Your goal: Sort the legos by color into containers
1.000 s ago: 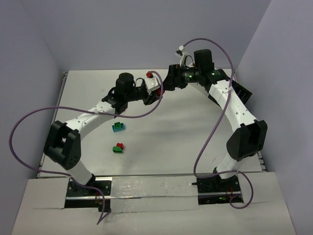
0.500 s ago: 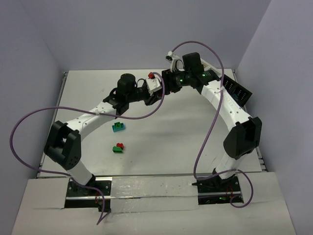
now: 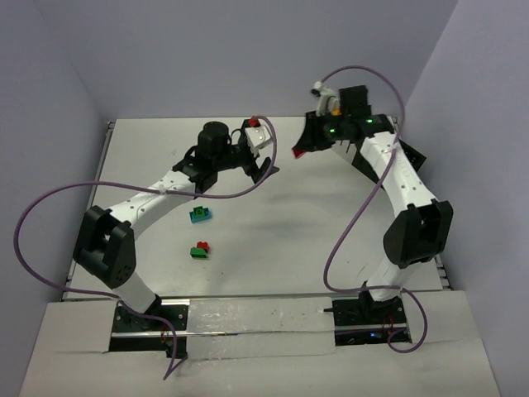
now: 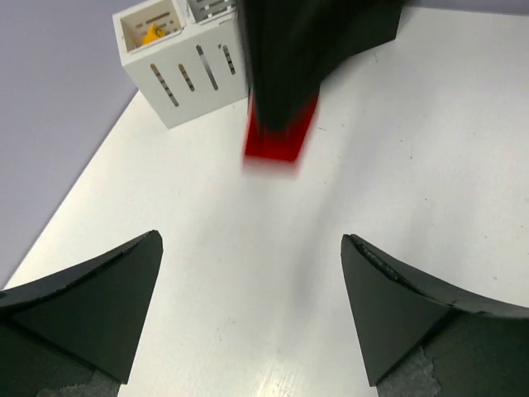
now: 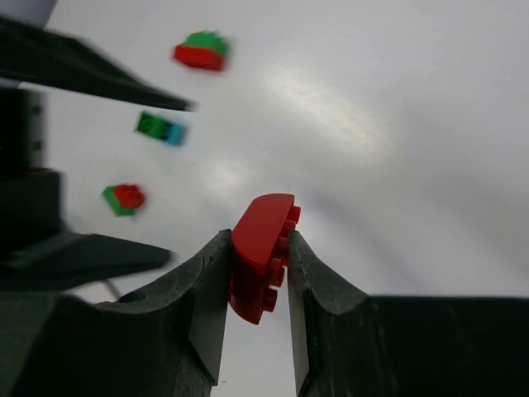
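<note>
My right gripper point(image 5: 258, 234) is shut on a red curved lego point(image 5: 256, 273), which stands on edge between its fingers. In the top view that gripper point(image 3: 304, 149) hangs over the table's back middle with the red lego point(image 3: 301, 152). My left gripper point(image 4: 252, 240) is open and empty, just left of it point(image 3: 263, 157). In the left wrist view the red lego point(image 4: 281, 136) hangs, blurred, under the right gripper. A white container point(image 4: 173, 70) behind holds a yellow lego point(image 4: 153, 35). On the table lie a teal-green lego and two red-green legos point(image 3: 253, 125).
A second pale container point(image 4: 211, 8) stands against the white one. A black slotted container point(image 3: 411, 157) sits at the back right, partly behind the right arm. Purple cables loop off both arms. The table's left edge runs beside the wall point(image 4: 50, 124).
The left gripper has opened and let go of the red lego. The right gripper has shut on it and drawn away to the right with it.
</note>
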Tool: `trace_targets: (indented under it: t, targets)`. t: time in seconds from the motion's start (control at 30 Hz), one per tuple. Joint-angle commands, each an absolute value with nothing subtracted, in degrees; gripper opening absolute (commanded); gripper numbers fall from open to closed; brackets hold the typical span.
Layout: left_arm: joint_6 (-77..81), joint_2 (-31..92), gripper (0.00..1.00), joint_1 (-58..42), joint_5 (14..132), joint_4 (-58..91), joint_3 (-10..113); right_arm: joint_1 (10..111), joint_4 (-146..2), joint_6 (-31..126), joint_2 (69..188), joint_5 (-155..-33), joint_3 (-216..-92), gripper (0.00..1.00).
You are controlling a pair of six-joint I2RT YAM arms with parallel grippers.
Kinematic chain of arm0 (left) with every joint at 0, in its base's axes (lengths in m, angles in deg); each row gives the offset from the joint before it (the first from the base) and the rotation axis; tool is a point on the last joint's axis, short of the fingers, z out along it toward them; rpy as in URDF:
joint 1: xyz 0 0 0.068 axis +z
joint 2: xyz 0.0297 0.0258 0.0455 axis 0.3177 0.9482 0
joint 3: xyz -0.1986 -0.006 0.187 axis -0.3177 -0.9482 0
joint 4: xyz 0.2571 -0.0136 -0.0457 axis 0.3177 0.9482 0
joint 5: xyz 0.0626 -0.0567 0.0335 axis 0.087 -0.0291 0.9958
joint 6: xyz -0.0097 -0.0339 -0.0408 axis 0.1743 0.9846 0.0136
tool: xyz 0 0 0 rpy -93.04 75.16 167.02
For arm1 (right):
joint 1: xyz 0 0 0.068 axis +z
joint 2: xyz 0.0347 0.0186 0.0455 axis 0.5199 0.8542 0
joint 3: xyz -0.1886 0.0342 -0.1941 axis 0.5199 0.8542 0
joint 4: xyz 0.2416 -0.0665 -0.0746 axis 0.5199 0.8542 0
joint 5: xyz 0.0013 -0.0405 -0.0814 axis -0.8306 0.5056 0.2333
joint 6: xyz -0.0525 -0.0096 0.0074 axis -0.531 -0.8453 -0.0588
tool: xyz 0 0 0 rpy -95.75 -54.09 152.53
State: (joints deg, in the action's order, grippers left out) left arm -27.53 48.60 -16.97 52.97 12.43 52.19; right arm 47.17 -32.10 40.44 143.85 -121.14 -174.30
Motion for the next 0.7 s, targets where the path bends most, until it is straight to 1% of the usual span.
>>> trace_targets:
  t: [0.0, 0.07, 0.13, 0.17, 0.27, 0.37, 0.47, 0.53, 0.67]
  targets:
    - [-20.37, 43.79, 0.99, -16.46, 58.33, 12.52, 52.06, 34.95, -29.81, 35.73, 139.26, -118.86, -175.73, 0.0]
    - [-18.57, 43.09, 0.99, -16.06, 59.17, 15.77, 52.77, 27.21, -29.17, 33.25, 139.23, -117.56, -176.94, 0.0]
    - [-17.27, 42.01, 0.99, -15.64, 60.64, 17.0, 52.32, 21.6, -28.44, 30.27, 139.87, -116.0, -178.5, 0.0]
    - [-16.97, 41.86, 0.99, -15.43, 60.78, 16.89, 52.17, 21.03, -28.17, 29.8, 140.44, -114.91, -178.71, 0.0]
    - [-12.35, 40.45, 0.99, -13.11, 60.48, 15.95, 50.68, 14.89, -27.87, 24.08, 143.87, -110.75, -181.98, 0.0]
    - [-8.94, 40.48, 0.99, -11.24, 62.32, 16.65, 50.79, 11.73, -28.84, 22.72, 147.89, -108.95, -184.05, 0.0]
    - [-6.84, 41.55, 0.99, -9.06, 63.19, 20.07, 52.77, 10.94, -29.65, 22.12, 151.86, -108.87, -187.46, 0.0]
    - [-5.67, 43.4, 0.99, -6.97, 62.32, 24.19, 55.82, 10.85, -30.24, 23.04, 154.51, -109.91, -189.66, 0.0]
    - [-5.32, 43.29, 0.99, -2.91, 57.6, 27.02, 56.3, 10.85, -32.21, 26.7, 158.62, -112.82, -192.57, 0.0]
